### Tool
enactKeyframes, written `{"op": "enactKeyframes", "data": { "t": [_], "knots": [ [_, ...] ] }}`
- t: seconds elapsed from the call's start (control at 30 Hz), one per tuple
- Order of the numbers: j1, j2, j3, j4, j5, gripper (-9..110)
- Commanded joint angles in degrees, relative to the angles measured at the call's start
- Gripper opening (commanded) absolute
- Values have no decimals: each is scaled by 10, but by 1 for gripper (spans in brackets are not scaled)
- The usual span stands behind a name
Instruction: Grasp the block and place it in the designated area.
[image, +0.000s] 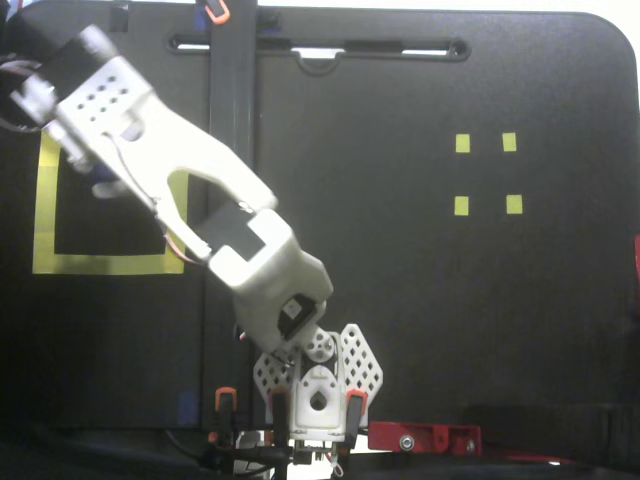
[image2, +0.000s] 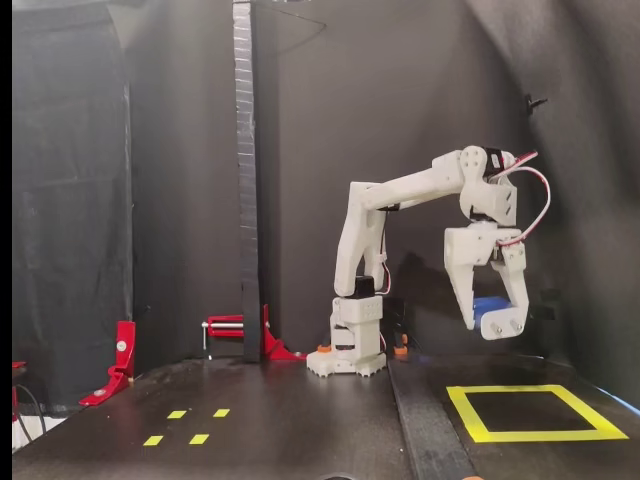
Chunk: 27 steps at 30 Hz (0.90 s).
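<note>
Above the designated area (image2: 535, 412), tool (image2: 488, 321) grips the block (image2: 489, 304).

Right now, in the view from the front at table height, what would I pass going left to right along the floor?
Red clamp → four small yellow markers → red bracket → arm's white base → gripper holding the blue block → yellow square outline.
</note>
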<state>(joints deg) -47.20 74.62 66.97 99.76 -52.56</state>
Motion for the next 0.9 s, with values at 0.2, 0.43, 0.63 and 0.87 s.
{"op": "enactKeyframes", "data": {
  "t": [0.2,0.43,0.63,0.87],
  "knots": [
    [-12,-66,-2,-29,8,17],
    [-23,-109,-2,-40,11,17],
    [-23,-147,-3,-65,14,17],
    [-21,-180,-3,-87,15,17]
  ]
}}
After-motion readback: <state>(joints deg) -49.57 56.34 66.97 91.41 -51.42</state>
